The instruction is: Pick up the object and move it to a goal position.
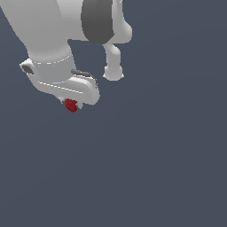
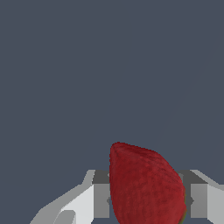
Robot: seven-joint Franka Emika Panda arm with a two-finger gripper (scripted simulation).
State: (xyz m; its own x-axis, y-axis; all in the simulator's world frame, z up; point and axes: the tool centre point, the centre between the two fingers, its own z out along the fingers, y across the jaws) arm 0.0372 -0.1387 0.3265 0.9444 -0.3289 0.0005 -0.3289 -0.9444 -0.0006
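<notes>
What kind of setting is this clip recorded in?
Most likely a bare simulated scene, not a real room: a flat, featureless grey-blue backdrop, a smooth white rendered arm with its gripper, and a single dark red strawberry between the fingers.

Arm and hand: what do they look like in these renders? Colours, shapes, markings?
Glossy white rounded arm with a dark grey joint band and a small grey cap on the wrist. The white blocky hand carries a thin dark cable loop; its fingers look grey-white. No markings visible.
</notes>
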